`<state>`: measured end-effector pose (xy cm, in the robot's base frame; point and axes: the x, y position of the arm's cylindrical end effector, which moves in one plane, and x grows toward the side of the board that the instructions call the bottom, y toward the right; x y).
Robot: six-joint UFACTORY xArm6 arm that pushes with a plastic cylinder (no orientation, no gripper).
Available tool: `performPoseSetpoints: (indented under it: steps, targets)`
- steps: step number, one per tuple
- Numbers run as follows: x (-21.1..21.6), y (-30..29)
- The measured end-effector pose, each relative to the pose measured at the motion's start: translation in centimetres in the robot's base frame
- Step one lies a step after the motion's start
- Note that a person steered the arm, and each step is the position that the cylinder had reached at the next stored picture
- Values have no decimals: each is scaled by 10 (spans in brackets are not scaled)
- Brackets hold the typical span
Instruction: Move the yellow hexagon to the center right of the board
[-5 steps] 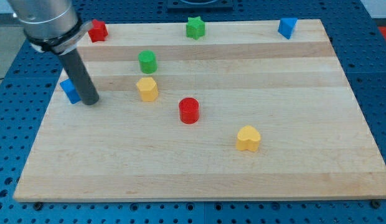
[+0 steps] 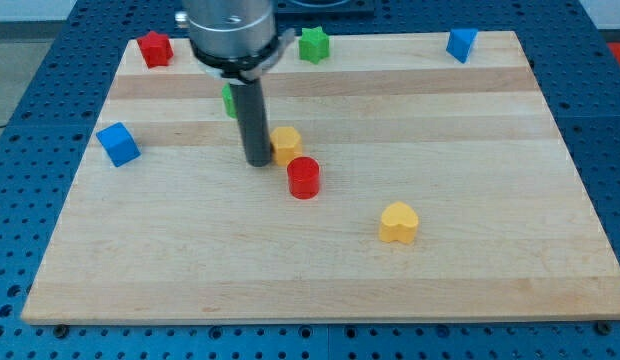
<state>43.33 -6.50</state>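
You have one view only: it looks down at a slant from beyond the view's bottom edge of the board (image 2: 320,290), near enough that the board nearly fills the frame.

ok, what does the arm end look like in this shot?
A silver-grey metal cylinder with a black band at its lower rim, entering from the view's top. Below it runs a straight dark grey rod, plain and matte, down to my tip. No claw, cables or markings show.
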Motion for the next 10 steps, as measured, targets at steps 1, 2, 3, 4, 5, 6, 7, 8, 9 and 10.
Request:
performPoseSetpoints:
  steps: [1,2,3,4,5,6,7,8,9,10]
  targets:
    - [-9,25]
    - [-30,44]
    - [-45,68]
    - [-68,65]
    - [-84,52]
    - [-81,73]
    - [-77,115]
    - [-77,143]
    - [-87,126]
    - [-104,133]
